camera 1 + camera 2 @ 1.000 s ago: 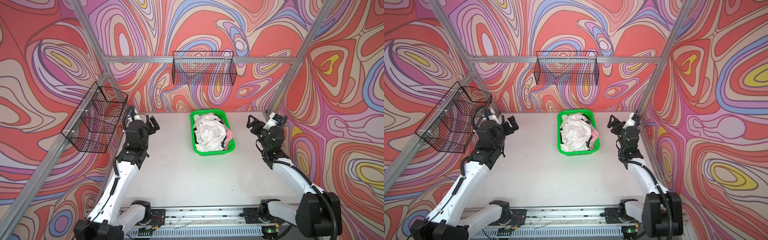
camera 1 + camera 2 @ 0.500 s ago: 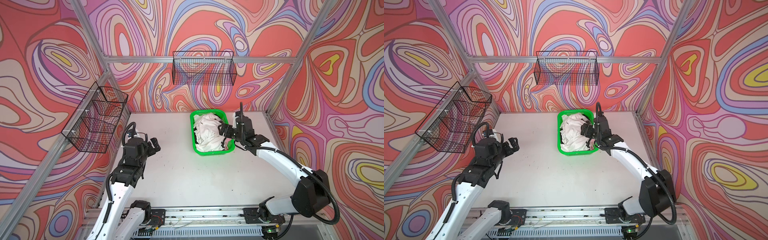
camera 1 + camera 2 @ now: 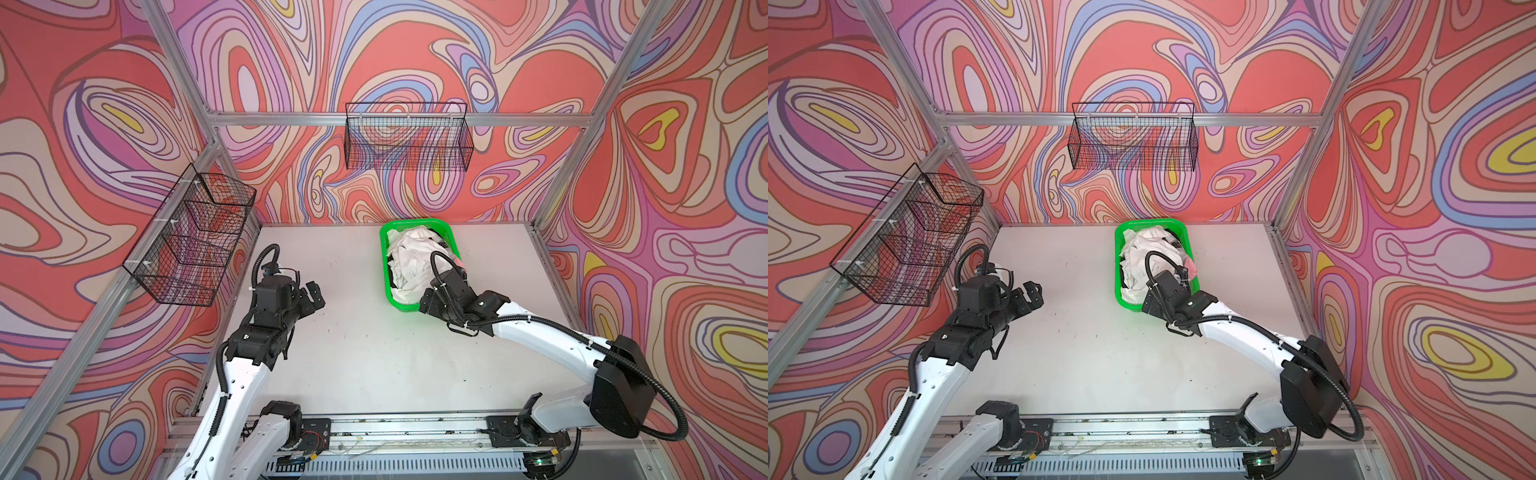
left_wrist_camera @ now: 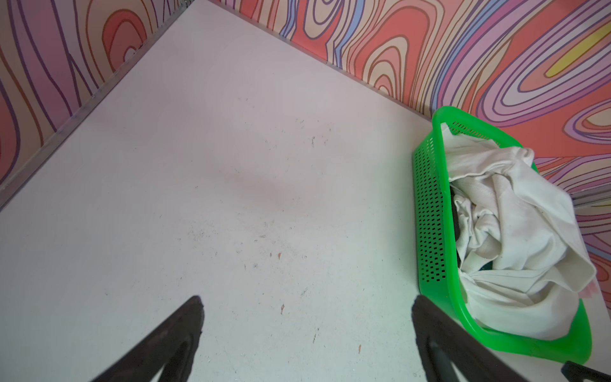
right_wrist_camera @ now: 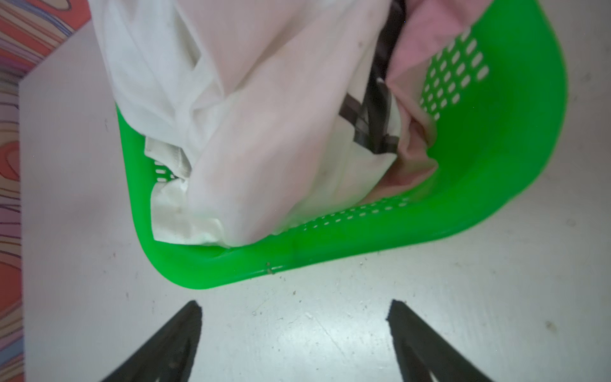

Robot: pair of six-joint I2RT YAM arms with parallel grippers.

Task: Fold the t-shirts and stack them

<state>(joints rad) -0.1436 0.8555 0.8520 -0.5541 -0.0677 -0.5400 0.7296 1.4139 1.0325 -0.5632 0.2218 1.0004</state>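
Note:
Crumpled white t-shirts [image 3: 409,262] [image 3: 1142,257] fill a bright green mesh basket [image 3: 384,266] [image 3: 1118,266] at the back middle of the table. A pale pink t-shirt [image 3: 1190,264] [image 5: 416,49] lies along the basket's right side, and a dark fabric [image 5: 380,109] shows between it and the white t-shirts [image 5: 264,132]. My right gripper [image 3: 430,301] [image 5: 294,302] is open and empty, pointing down at bare table just in front of the basket's near end [image 5: 363,251]. My left gripper [image 3: 313,293] [image 4: 307,299] hangs open and empty over the table left of the basket [image 4: 429,215].
A black wire basket [image 3: 409,141] hangs on the back wall and a second black wire basket [image 3: 191,241] hangs on the left wall, just above my left arm. Aluminium frame posts stand at the table's back corners. The arms' base rail [image 3: 395,428] runs along the front edge.
My right arm swung in from the back right to the basket and now sits at its near end. My left arm drew back from the rear left corner toward the table's middle.

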